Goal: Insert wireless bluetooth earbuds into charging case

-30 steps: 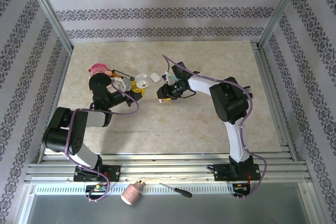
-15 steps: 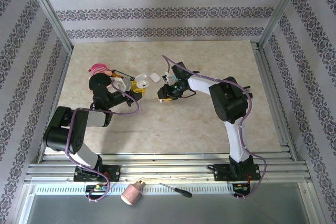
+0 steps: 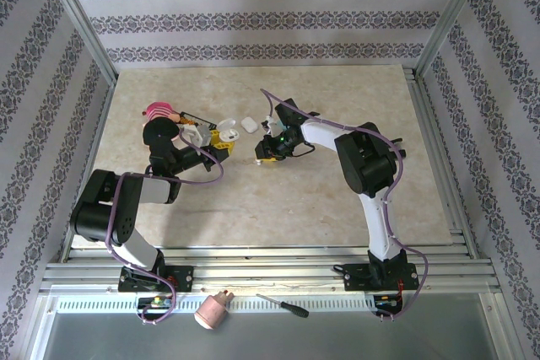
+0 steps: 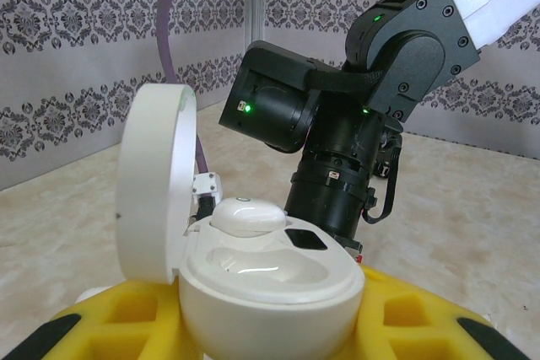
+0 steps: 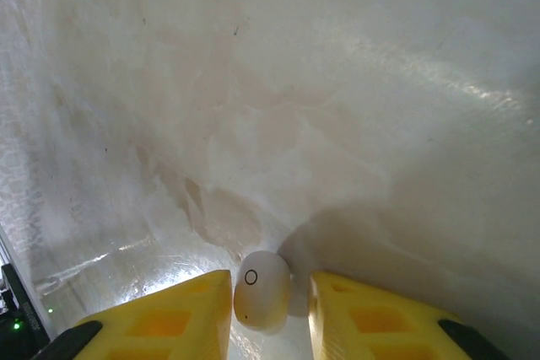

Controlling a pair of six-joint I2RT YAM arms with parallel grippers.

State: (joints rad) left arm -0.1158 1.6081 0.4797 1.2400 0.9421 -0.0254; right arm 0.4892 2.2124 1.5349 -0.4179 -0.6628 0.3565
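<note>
My left gripper (image 4: 266,330) is shut on a white charging case (image 4: 266,297), its yellow fingers (image 4: 422,314) pressed to both sides. The case's lid (image 4: 152,183) stands open to the left. One white earbud (image 4: 246,215) sits in the rear slot, and the front slot (image 4: 261,263) is bare. My right gripper (image 5: 270,292) points down at the table with a second white earbud (image 5: 261,291) lying between its yellow fingers (image 5: 169,322). The left finger is at the bud and a narrow gap remains on the right. From above, the left gripper (image 3: 221,137) and right gripper (image 3: 263,154) are close together.
A small white object (image 3: 249,123) lies on the table just behind the two grippers. A pink item (image 3: 159,110) sits by the left arm. A screwdriver (image 3: 283,305) and a pink-white piece (image 3: 211,311) rest on the front rail. The marbled tabletop (image 3: 295,200) spreads wide in front.
The right arm has shifted very slightly at the table surface. The left arm and the case have stayed still.
</note>
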